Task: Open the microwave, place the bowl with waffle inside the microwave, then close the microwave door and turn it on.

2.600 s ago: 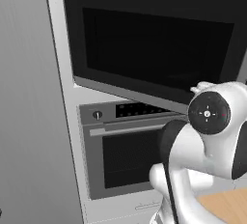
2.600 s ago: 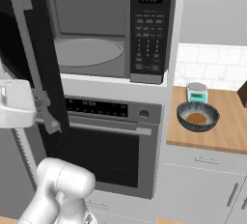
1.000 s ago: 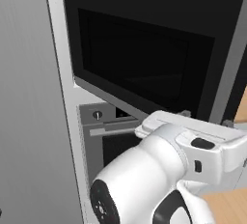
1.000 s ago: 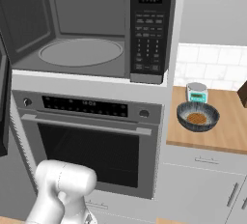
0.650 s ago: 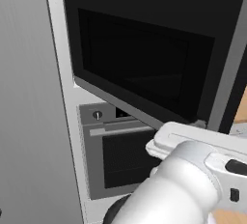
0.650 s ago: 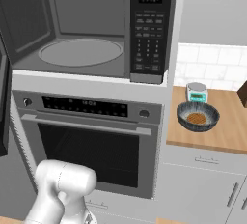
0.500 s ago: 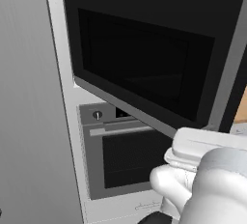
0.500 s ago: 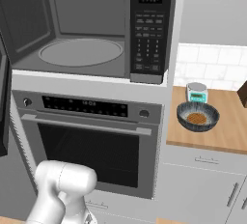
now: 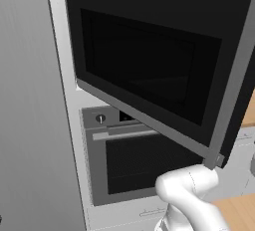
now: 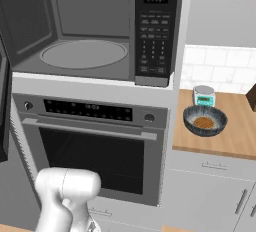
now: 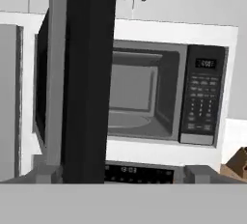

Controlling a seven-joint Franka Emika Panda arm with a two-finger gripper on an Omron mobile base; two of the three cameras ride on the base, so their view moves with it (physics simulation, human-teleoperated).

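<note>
Black and shiny, the microwave door point(image 9: 149, 75) hangs wide open in the left base view, with its long grey handle point(image 9: 234, 90) on the far edge. The right base view shows inside the microwave point(image 10: 90, 31): grey walls and a round flat plate point(image 10: 82, 54). The keypad point(image 10: 153, 41) sits at its right. That view also shows the bowl with waffle point(image 10: 205, 120), dark and round, on the wooden counter point(image 10: 235, 136), well apart from the microwave, just in front of a small scale point(image 10: 203, 96). Below the microwave is a grey oven point(image 10: 95, 151). White tiles point(image 10: 220, 68) cover the wall. In the hand view, the door stands edge-on. The gripper's fingers are spread wide, holding nothing.
</note>
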